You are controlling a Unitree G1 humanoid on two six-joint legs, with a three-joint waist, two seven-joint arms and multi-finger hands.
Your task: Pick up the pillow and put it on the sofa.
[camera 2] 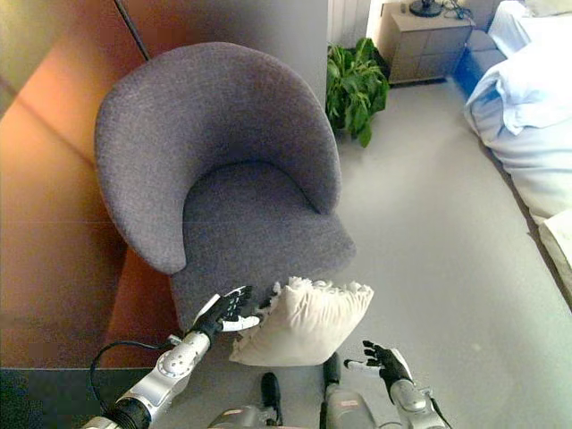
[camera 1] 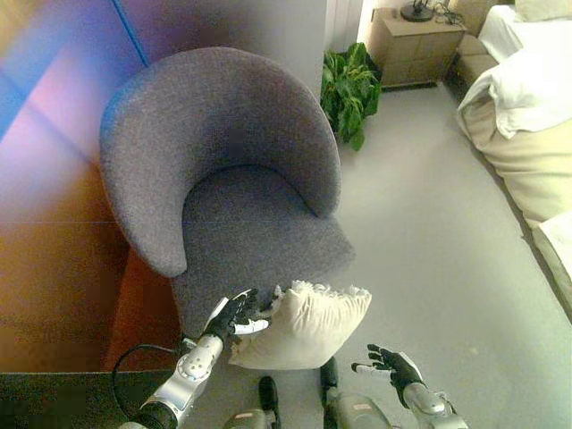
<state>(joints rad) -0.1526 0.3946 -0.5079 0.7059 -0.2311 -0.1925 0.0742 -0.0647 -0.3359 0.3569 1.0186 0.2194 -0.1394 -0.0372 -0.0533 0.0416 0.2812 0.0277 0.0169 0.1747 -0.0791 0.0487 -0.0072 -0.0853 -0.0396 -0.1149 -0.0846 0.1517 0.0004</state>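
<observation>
A cream pillow (camera 1: 304, 326) with a frilled edge leans against the front of a grey tub armchair (camera 1: 223, 179), low down by the floor. My left hand (camera 1: 237, 315) is at the pillow's left edge, fingers spread and touching it, not curled round it. My right hand (camera 1: 389, 364) is open with fingers spread, to the right of the pillow and apart from it. The armchair's seat (camera 2: 250, 223) has nothing on it.
A green potted plant (camera 1: 350, 89) stands behind the chair on the right. A bed with white bedding (camera 1: 527, 98) lies along the right side, with a wooden nightstand (camera 1: 416, 45) beyond. Grey floor (camera 1: 429, 241) stretches between chair and bed. A wall is on the left.
</observation>
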